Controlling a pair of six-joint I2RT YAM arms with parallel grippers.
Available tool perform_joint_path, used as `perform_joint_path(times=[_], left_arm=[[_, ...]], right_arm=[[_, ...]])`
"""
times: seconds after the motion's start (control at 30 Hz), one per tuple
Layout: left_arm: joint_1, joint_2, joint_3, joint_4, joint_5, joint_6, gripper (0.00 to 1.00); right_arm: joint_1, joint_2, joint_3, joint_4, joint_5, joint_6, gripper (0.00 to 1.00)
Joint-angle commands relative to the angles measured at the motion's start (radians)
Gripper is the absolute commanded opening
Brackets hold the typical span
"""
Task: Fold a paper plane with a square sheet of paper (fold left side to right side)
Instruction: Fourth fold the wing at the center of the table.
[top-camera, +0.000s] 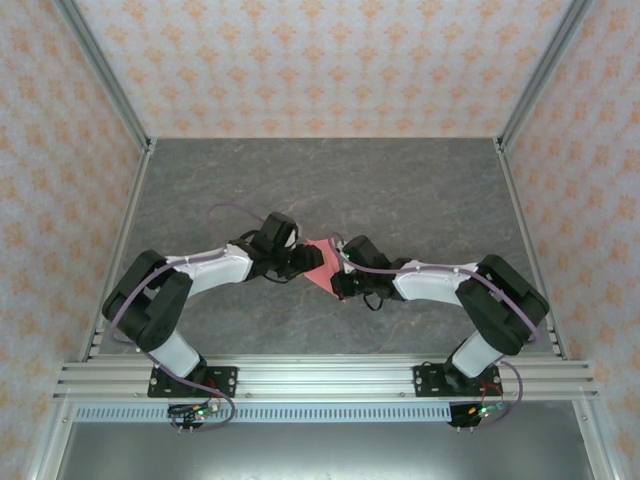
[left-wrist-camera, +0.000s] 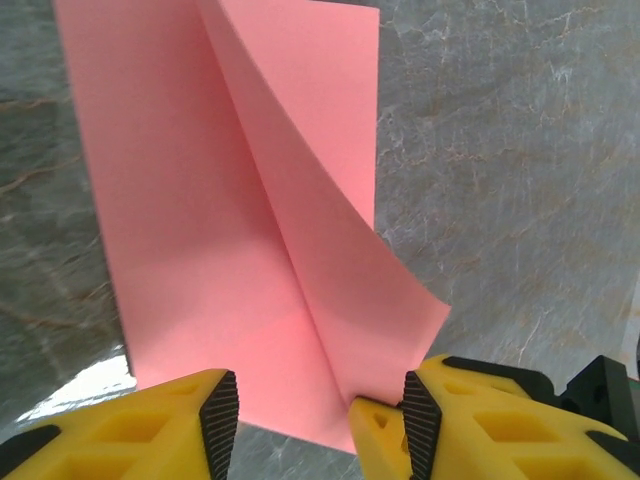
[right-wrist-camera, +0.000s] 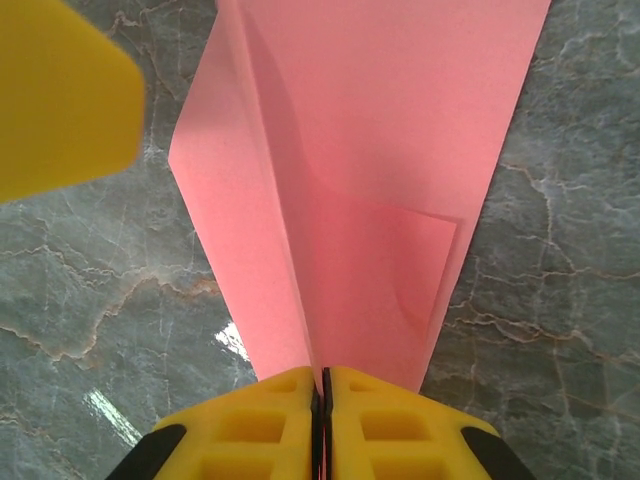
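The right gripper (right-wrist-camera: 322, 395) has its jaws clenched flat together on the near edge of the square sheet of paper (right-wrist-camera: 380, 150). The pink-red sheet is pinched in the thin seam between the yellow fingers (right-wrist-camera: 260, 420). From that pinch the paper fans away. On the left a raised layer stands off the grey marbled counter (right-wrist-camera: 100, 280), and on the right a smaller folded corner shows through the layer.

The left gripper (left-wrist-camera: 320, 420) has its jaws released and partly open, one yellow finger on either side of the sheet's near edge. Its right-hand finger is just beside the low end of a flap that curls up from a long crease and bends over toward the right. The rest of the sheet lies flat on the counter.

From above, the paper sits mid-counter between the two grippers, which close in on it from either side, inside patterned walls (top-camera: 320, 60).
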Motion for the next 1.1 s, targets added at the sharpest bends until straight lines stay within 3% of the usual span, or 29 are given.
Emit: perform_joint_path(times=[0.0,0.67,1.07], left_arm=[[-0.012,0.032,0.039,0.038,0.004,-0.009,0.49],[-0.037,0.166,0.118,0.028,0.002,-0.015,0.52],[-0.037,0.193,0.119,0.004,-0.019,-0.009,0.52]], right_arm=[[-0.01,-0.016,-0.025,0.038,-0.046,0.02,0.11],[-0.063,0.022,-0.038,0.089,-0.144,0.055,0.11],[-0.068,0.028,-0.03,0.087,-0.148,0.059,0.16]])
